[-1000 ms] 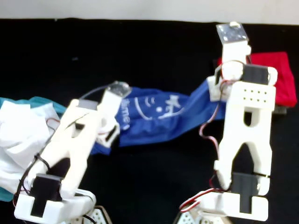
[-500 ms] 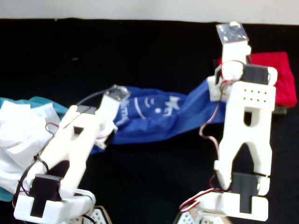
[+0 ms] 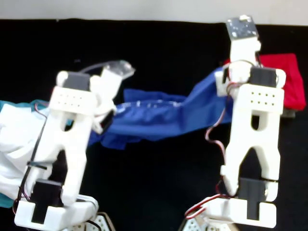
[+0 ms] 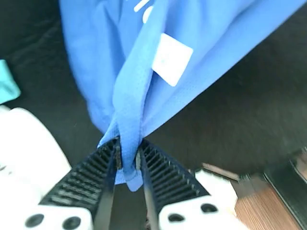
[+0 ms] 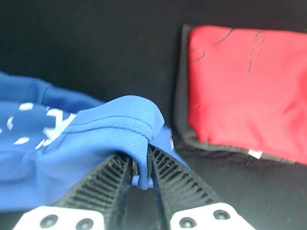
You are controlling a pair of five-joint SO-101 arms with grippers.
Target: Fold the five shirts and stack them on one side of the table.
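Observation:
A blue shirt (image 3: 159, 115) with white print hangs stretched between my two arms above the black table (image 3: 159, 53). My left gripper (image 4: 127, 163) is shut on a bunched edge of the blue shirt (image 4: 158, 62), near a white label. My right gripper (image 5: 140, 167) is shut on the other edge of the blue shirt (image 5: 81, 139). In the high view the left gripper (image 3: 108, 108) holds the cloth at centre left and the right gripper (image 3: 225, 89) holds it at the right. A folded red shirt (image 3: 288, 79) lies at the far right, on a dark folded piece (image 5: 184, 129).
A heap of white and teal shirts (image 3: 19, 139) lies at the left edge by the left arm's base. The red shirt (image 5: 244, 86) lies just beyond the right gripper. Both arm bases stand at the front edge.
The left arm has risen and swung up, lifting its end of the blue shirt off the table. The shirt now hangs narrower with its print folded away. The right arm barely moved.

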